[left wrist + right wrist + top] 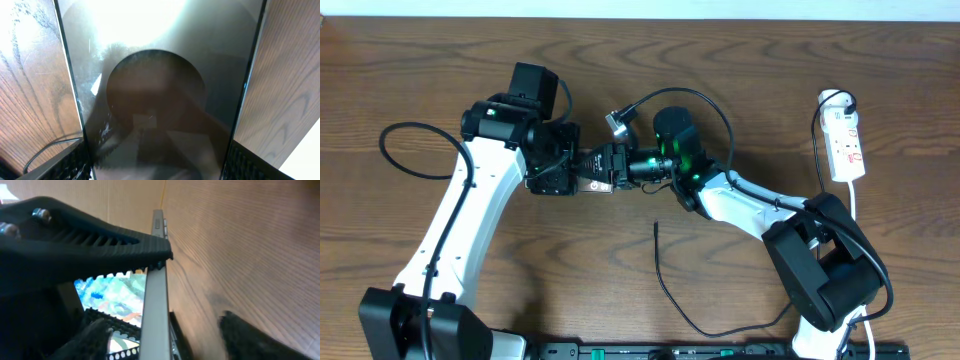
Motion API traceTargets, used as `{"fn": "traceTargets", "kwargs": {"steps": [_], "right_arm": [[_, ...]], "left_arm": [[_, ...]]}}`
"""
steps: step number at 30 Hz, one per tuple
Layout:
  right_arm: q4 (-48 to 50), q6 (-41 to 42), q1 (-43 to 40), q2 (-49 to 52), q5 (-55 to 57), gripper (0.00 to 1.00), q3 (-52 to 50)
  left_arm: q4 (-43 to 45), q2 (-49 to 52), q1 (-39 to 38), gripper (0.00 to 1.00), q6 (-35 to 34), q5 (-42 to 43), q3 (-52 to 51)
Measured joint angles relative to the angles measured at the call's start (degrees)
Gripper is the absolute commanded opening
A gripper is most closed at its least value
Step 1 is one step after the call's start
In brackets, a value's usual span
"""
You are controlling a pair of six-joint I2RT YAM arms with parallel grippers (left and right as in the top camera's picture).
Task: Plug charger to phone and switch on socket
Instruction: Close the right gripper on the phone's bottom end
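Observation:
The phone [590,168] is held off the table near its middle, and my left gripper [575,170] is shut on it. In the left wrist view the phone's dark glossy face [160,100] fills the frame between the two ribbed fingers [70,165]. My right gripper [613,167] faces it from the right, open. In the right wrist view the phone's silver edge [156,290] stands between my right gripper's [172,340] fingers, with a gap to the right finger [252,340]. The charger [670,290] lies loose on the table, its plug tip [656,226] free. The socket [846,140] lies at the far right.
The left gripper's black finger [90,245] crosses the phone's edge in the right wrist view, beside the lit colourful screen [120,295]. A thick black arm cable [405,150] loops at the left. The wooden table [740,50] surrounds everything.

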Motion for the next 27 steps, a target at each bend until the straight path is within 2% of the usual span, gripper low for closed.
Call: {"fn": "traceTargets", "kwargs": {"steps": [2, 6, 10, 14, 17, 25, 26, 27], "right_arm": [[0.1, -0.1, 0.0, 0.0, 0.0, 0.49, 0.0], [0.0, -0.1, 0.0, 0.0, 0.2, 0.37, 0.0], [0.0, 0.0, 0.0, 0.0, 0.2, 0.17, 0.0], [0.1, -0.3, 0.0, 0.0, 0.2, 0.06, 0.0], [0.2, -0.5, 0.0, 0.0, 0.1, 0.01, 0.0], [0.2, -0.7, 0.0, 0.0, 0.1, 0.01, 0.0], [0.2, -0.7, 0.0, 0.0, 0.1, 0.01, 0.0], [0.2, -0.7, 0.0, 0.0, 0.1, 0.01, 0.0]], "left_arm": [[0.0, 0.0, 0.0, 0.07, -0.2, 0.0, 0.0], [0.0, 0.0, 0.0, 0.08, -0.2, 0.0, 0.0], [0.0, 0.0, 0.0, 0.07, -0.4, 0.0, 0.0], [0.0, 0.0, 0.0, 0.07, -0.6, 0.0, 0.0], [0.0, 0.0, 0.0, 0.08, -0.7, -0.1, 0.0], [0.0, 0.0, 0.0, 0.07, -0.8, -0.2, 0.0], [0.0, 0.0, 0.0, 0.12, -0.8, -0.2, 0.0], [0.0, 0.0, 0.0, 0.22, -0.8, -0.2, 0.0]]}}
